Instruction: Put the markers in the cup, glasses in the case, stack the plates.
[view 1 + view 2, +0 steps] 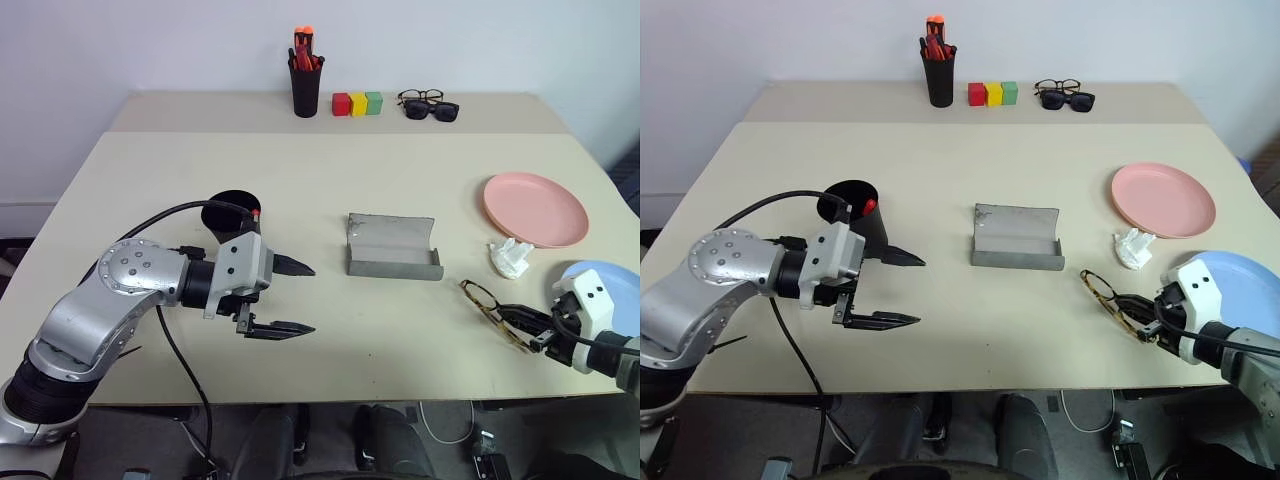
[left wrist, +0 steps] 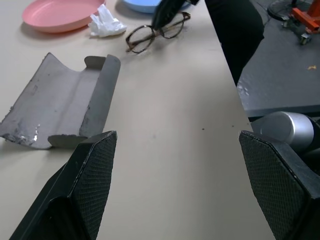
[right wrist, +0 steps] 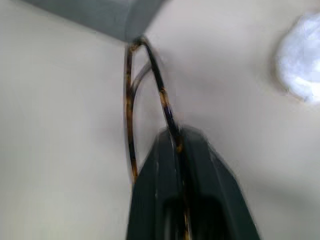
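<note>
Pinching one thin rim of the glasses (image 1: 492, 306) near the worktop's front right edge, right gripper (image 1: 522, 322) fingers clamped together, they could twist or slip before reaching the open case (image 1: 392, 246) mid-worktop; left gripper (image 1: 285, 297) fingers apart, idle.

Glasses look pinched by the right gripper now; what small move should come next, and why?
Probably lift them slightly off the table. The right gripper is shut on the glasses, which still lie near the table's front edge. The open grey case sits farther toward the middle of the table, with bare tabletop between. A short lift would test the grip before carrying them across.
</note>
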### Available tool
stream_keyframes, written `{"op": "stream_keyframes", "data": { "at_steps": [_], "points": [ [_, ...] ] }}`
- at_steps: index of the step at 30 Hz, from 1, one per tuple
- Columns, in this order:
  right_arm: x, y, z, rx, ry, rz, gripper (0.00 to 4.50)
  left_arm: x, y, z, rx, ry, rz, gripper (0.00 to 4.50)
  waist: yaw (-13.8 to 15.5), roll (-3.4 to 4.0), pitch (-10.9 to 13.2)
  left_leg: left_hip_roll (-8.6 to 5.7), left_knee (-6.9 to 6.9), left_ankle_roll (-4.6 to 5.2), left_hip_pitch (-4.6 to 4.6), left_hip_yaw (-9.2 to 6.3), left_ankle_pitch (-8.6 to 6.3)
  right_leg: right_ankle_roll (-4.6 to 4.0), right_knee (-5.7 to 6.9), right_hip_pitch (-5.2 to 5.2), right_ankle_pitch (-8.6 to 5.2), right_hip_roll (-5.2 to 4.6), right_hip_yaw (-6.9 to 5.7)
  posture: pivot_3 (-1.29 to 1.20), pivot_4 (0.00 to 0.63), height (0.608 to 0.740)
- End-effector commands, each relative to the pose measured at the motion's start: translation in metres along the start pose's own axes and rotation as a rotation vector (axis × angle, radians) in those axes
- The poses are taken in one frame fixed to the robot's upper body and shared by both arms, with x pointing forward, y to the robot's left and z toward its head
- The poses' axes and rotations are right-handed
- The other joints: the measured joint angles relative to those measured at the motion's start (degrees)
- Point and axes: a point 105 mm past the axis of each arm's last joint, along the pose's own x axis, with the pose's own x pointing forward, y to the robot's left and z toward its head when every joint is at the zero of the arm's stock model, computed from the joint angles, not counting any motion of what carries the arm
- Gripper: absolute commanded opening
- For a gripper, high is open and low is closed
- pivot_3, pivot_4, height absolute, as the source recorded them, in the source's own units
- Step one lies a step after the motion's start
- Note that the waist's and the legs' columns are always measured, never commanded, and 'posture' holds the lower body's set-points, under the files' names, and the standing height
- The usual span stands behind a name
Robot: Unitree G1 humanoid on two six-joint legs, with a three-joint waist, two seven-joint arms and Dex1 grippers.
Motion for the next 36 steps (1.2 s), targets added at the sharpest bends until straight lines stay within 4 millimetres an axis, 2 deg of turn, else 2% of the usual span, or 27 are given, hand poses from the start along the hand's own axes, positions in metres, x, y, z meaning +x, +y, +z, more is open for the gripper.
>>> {"op": "stream_keyframes", "data": {
  "at_steps": [1,4,7,12,16,20,22,26,30,36],
  "points": [
    [0.003,0.004,-0.007,0.010,0.025,0.017,0.03,-0.001,-0.006,0.008,0.049,-0.014,-0.002,4.00,0.0,-0.01,0.0,0.00,-0.03,0.00,0.01,0.01,0.00,0.00,-0.01,0.02,0.00,0.00,0.00,0.00,0.150,0.740],
    [0.002,0.003,-0.001,-0.022,0.012,0.006,0.03,-0.003,-0.011,0.010,0.054,-0.017,0.000,4.00,-0.1,-0.02,0.0,0.00,-0.13,-0.05,0.01,0.03,0.03,-0.01,-0.01,0.01,0.00,0.00,0.00,0.00,0.150,0.740],
    [-0.001,-0.002,0.015,-0.064,-0.040,-0.013,0.03,-0.002,-0.011,0.010,0.054,-0.020,0.005,4.00,-0.1,-0.01,0.0,0.01,-0.17,-0.08,0.01,0.04,0.05,-0.01,-0.02,0.02,0.00,0.00,0.00,0.00,0.150,0.740],
    [-0.004,-0.014,0.069,-0.198,-0.225,-0.072,0.03,0.001,-0.008,0.010,0.054,-0.024,0.020,4.00,-0.2,0.21,0.1,0.00,-0.17,-0.10,-0.02,0.10,0.07,0.00,-0.01,-0.02,0.00,-0.02,0.01,0.00,0.150,0.740],
    [0.000,-0.012,0.116,-0.344,-0.401,-0.093,0.03,0.002,-0.007,0.011,0.054,-0.026,0.032,4.00,0.0,0.23,0.1,0.01,-0.21,-0.14,-0.03,0.11,0.10,-0.01,0.00,-0.08,0.00,-0.01,-0.01,0.00,0.150,0.740],
    [0.012,-0.003,0.135,-0.422,-0.470,-0.069,0.03,0.003,-0.006,0.011,0.057,-0.025,0.048,4.00,0.3,0.21,0.1,0.01,-0.23,-0.12,-0.19,0.14,0.12,-0.01,0.01,-0.24,0.01,0.00,-0.02,0.00,0.150,0.740],
    [0.019,-0.004,0.135,-0.416,-0.469,-0.061,0.03,0.004,-0.006,0.011,0.058,-0.026,0.054,4.00,0.4,0.20,0.1,0.01,-0.23,-0.09,-0.21,0.14,0.15,-0.02,0.01,-0.23,0.01,-0.01,-0.04,0.00,0.150,0.740],
    [0.028,-0.021,0.110,-0.421,-0.336,-0.122,0.03,0.003,-0.007,0.012,0.059,-0.026,0.065,4.00,0.4,0.20,0.1,0.00,-0.14,-0.10,-0.21,0.16,0.12,-0.04,0.00,-0.16,0.02,-0.03,-0.04,0.00,0.150,0.740],
    [0.019,-0.037,0.094,-0.402,-0.257,-0.199,0.03,0.002,-0.007,0.011,0.057,-0.024,0.074,4.00,0.3,0.21,0.1,0.00,-0.13,-0.11,-0.19,0.16,0.11,-0.06,0.04,-0.17,0.04,-0.03,-0.03,0.00,0.150,0.740],
    [0.010,-0.032,0.060,-0.368,-0.147,-0.196,0.03,0.003,-0.009,0.011,0.047,-0.026,0.076,4.00,0.2,0.23,0.1,0.03,-0.17,-0.18,-0.16,0.15,0.16,-0.06,0.12,-0.21,0.04,0.00,-0.03,0.00,0.150,0.740]
  ]
}}
